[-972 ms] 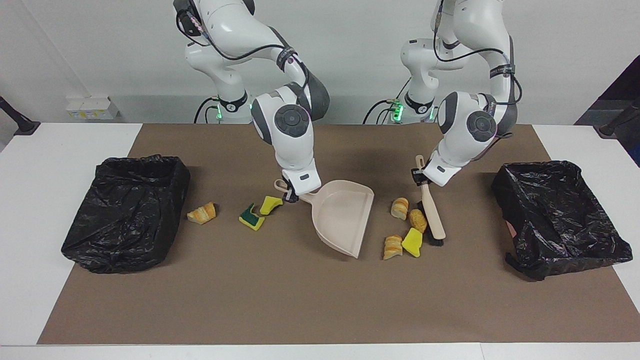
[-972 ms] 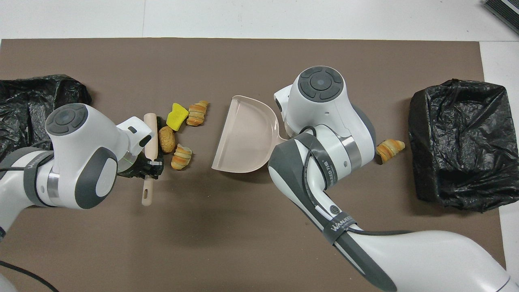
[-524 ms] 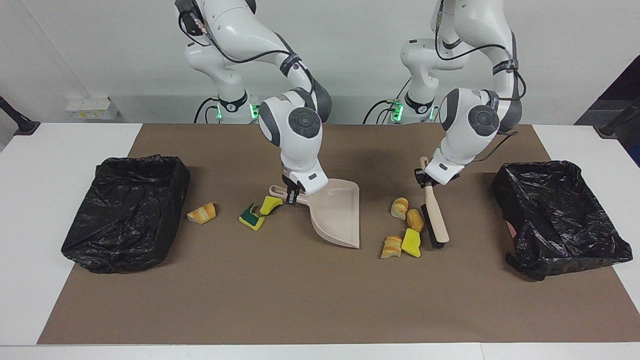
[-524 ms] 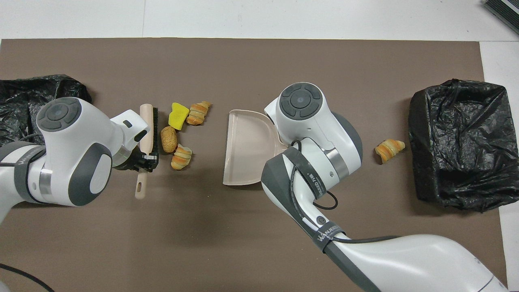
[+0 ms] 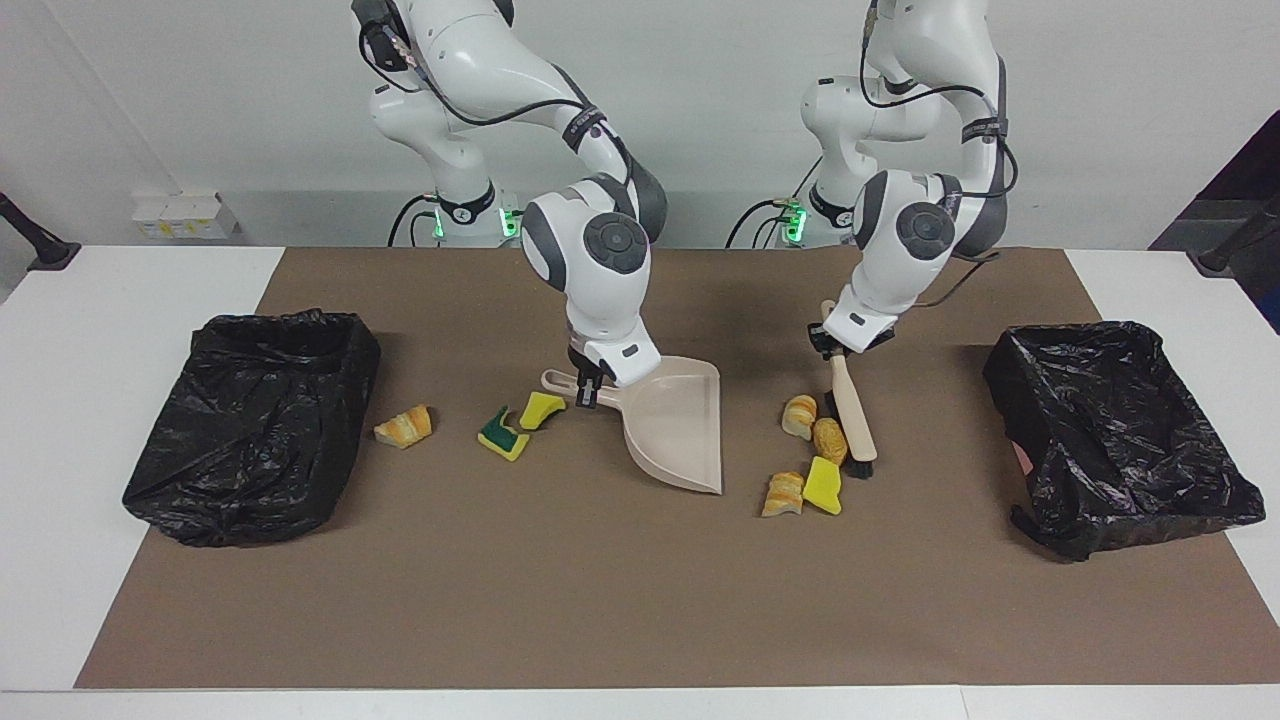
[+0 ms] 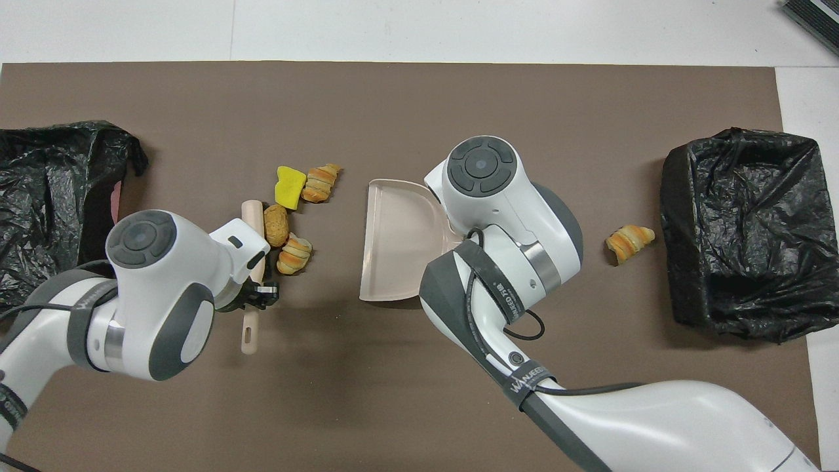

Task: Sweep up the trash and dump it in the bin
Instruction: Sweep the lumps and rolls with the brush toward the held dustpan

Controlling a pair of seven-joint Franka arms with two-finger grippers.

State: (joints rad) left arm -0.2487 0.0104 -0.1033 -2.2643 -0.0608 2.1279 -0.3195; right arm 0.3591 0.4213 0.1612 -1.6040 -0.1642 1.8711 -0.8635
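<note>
Left gripper (image 5: 838, 348): pinching brush (image 5: 852, 418) handle, bristles touching trash (image 5: 812, 452) cluster. Right gripper (image 5: 586, 388): clamped on dustpan (image 5: 677, 427) handle, pan mid-table. Further scraps (image 5: 520, 423) beside the handle, toward the right arm's end.

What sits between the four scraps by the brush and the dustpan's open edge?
Nothing visible. Bare mat lies between the scrap cluster and the dustpan mouth. The left hand holds the brush beside the scraps, toward its own end; the right hand holds the dustpan handle.

place: robot lab | evidence: bare white wall (image 5: 200, 90); brown mat (image 5: 600, 580) on white table (image 5: 100, 620)
</note>
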